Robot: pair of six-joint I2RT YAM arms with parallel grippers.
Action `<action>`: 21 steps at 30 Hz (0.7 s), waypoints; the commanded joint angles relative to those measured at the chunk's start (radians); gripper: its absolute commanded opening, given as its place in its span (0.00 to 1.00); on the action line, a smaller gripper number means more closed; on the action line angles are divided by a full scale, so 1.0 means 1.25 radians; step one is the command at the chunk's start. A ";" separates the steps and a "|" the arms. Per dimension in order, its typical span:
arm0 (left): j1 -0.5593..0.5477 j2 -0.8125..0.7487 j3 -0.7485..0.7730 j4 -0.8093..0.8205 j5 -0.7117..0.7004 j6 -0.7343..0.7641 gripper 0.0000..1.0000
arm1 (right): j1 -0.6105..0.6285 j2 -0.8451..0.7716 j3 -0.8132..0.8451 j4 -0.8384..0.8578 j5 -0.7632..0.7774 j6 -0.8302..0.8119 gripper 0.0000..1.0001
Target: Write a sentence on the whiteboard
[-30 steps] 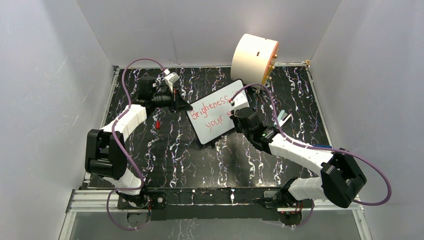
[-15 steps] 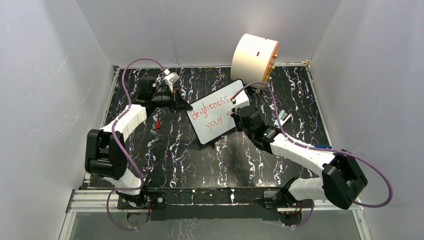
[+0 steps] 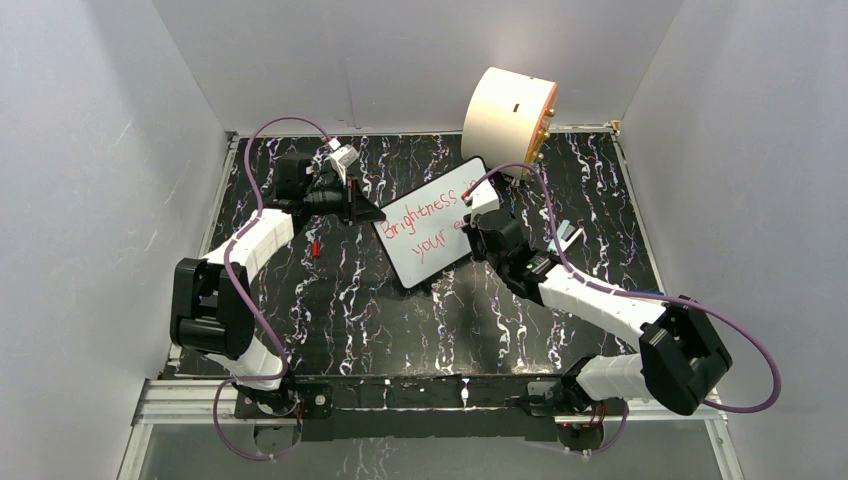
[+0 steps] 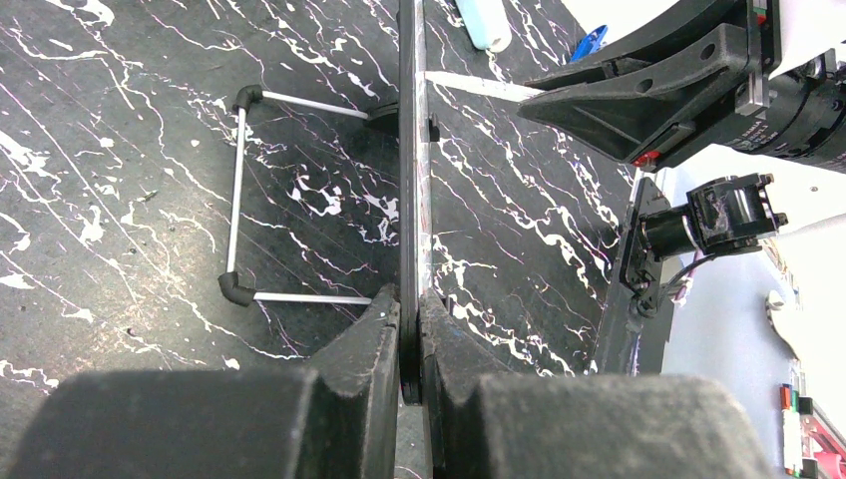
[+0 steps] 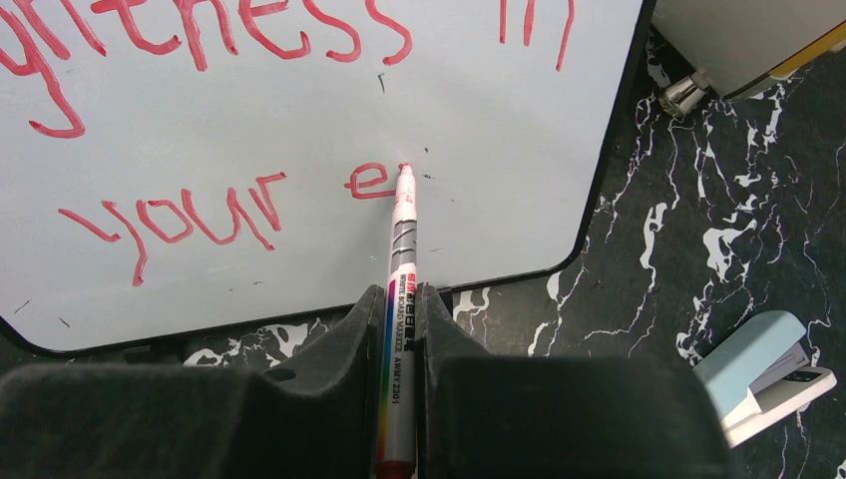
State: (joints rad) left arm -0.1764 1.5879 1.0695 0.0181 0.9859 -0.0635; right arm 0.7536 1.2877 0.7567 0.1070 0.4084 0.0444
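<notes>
Our left end effector (image 4: 410, 309) pinches the board (image 3: 425, 262) edge, mid counter (image 3: 330, 300), so it won't slip. The right end effector (image 5: 401, 299) grips the pen (image 5: 403, 239) w/ tip by the red e (image 5: 364, 185), to add letters.

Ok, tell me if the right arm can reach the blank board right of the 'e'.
Probably yes: the right gripper holds the marker, tip by the e, and the whiteboard right of it is bare, nothing between.
</notes>
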 commanded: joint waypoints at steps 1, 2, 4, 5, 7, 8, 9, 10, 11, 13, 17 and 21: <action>-0.023 0.035 -0.014 -0.077 -0.055 0.044 0.00 | -0.008 -0.001 0.006 0.018 -0.006 0.004 0.00; -0.023 0.036 -0.015 -0.077 -0.055 0.043 0.00 | -0.008 -0.004 0.000 0.015 -0.006 0.006 0.00; -0.023 0.037 -0.015 -0.077 -0.055 0.042 0.00 | -0.009 -0.011 -0.008 0.009 -0.004 0.008 0.00; -0.023 0.037 -0.014 -0.077 -0.056 0.043 0.00 | -0.010 -0.012 -0.010 0.007 -0.004 0.010 0.00; -0.023 0.037 -0.014 -0.077 -0.055 0.042 0.00 | -0.011 -0.012 -0.014 0.004 -0.002 0.011 0.00; -0.023 0.037 -0.014 -0.077 -0.055 0.043 0.00 | -0.012 -0.012 -0.014 0.002 -0.002 0.012 0.00; -0.023 0.037 -0.015 -0.077 -0.055 0.042 0.00 | -0.013 -0.013 -0.016 0.002 -0.001 0.011 0.00; -0.023 0.036 -0.015 -0.077 -0.056 0.042 0.00 | -0.013 -0.014 -0.017 0.002 0.001 0.012 0.00; -0.023 0.036 -0.015 -0.077 -0.055 0.043 0.00 | -0.013 -0.016 -0.018 0.002 0.002 0.013 0.00; -0.023 0.035 -0.015 -0.077 -0.056 0.042 0.00 | -0.015 -0.016 -0.019 0.000 0.004 0.012 0.00; -0.023 0.038 -0.015 -0.077 -0.056 0.042 0.00 | -0.016 -0.019 -0.019 0.000 0.004 0.013 0.00; -0.023 0.036 -0.015 -0.077 -0.057 0.042 0.00 | -0.017 -0.026 -0.013 0.004 0.007 0.009 0.00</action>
State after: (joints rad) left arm -0.1772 1.5894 1.0718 0.0170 0.9859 -0.0635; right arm 0.7387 1.2835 0.7364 0.0895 0.4156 0.0490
